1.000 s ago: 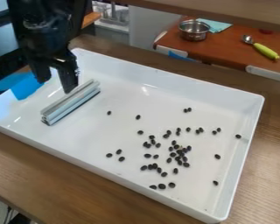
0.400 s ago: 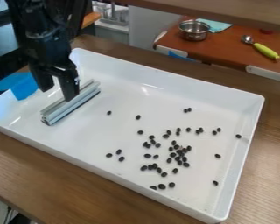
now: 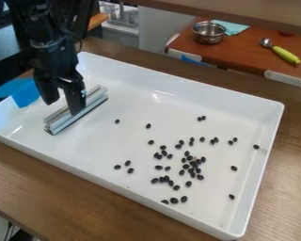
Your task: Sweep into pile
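you have open fingers (image 3: 75, 100) at ten o'clock by a silvery ridged bar (image 3: 67, 121), dark oval beans (image 3: 193, 164) lying scattered toward four o'clock.

The black gripper (image 3: 64, 107) hangs over the white tray's (image 3: 172, 212) left part, fingers apart, by the silvery bar (image 3: 77, 111). Dark beans (image 3: 193, 164) lie scattered, thickest toward the right.

White tray (image 3: 109, 174); black beans (image 3: 174, 200) speckling it. Silvery-grey bar (image 3: 93, 103), striped lengthwise in lighter and darker bands. Black fingers (image 3: 75, 99). Brown worktop (image 3: 71, 188) with streaky wood grain. Behind: reddish-brown table (image 3: 241, 52), silvery pot (image 3: 208, 37), pale teal cloth (image 3: 236, 28), silvery spoon (image 3: 266, 43) with a yellow-green handle (image 3: 286, 55). Bright blue at left, on a sheet-like piece (image 3: 26, 94).
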{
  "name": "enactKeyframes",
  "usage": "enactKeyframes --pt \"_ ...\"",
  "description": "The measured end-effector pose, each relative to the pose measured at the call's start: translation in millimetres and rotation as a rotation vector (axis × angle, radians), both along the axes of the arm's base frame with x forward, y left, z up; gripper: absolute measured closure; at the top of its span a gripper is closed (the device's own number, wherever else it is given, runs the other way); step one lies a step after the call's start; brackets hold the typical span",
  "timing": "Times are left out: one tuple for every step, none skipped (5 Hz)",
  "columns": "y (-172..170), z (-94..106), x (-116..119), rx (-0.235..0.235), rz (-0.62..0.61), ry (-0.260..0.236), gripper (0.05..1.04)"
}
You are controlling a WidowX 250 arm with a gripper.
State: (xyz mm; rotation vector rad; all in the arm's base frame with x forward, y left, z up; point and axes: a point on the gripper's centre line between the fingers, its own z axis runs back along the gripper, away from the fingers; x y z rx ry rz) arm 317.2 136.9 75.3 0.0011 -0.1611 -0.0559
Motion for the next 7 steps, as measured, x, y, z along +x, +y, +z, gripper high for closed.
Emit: enactKeyframes --pt "-2.1 -1.6 0.5 -0.004 0.000 0.006 0.082" --pt "-7.7 -6.3 4.1 0.008 -0.013 0.014 0.111" --pt "-7.6 -6.1 6.0 0.021 -0.017 0.007 0.389" --pt "-9.9 -8.3 6.6 0.027 -0.024 0.006 0.692" --pt "-13.0 -8.1 6.0 0.039 -0.026 -0.002 0.741" --pt "-18.6 -9.1 5.1 0.051 -0.031 0.004 0.741" --pt "-28.4 -10.3 3.6 0.045 -0.040 0.015 0.741"
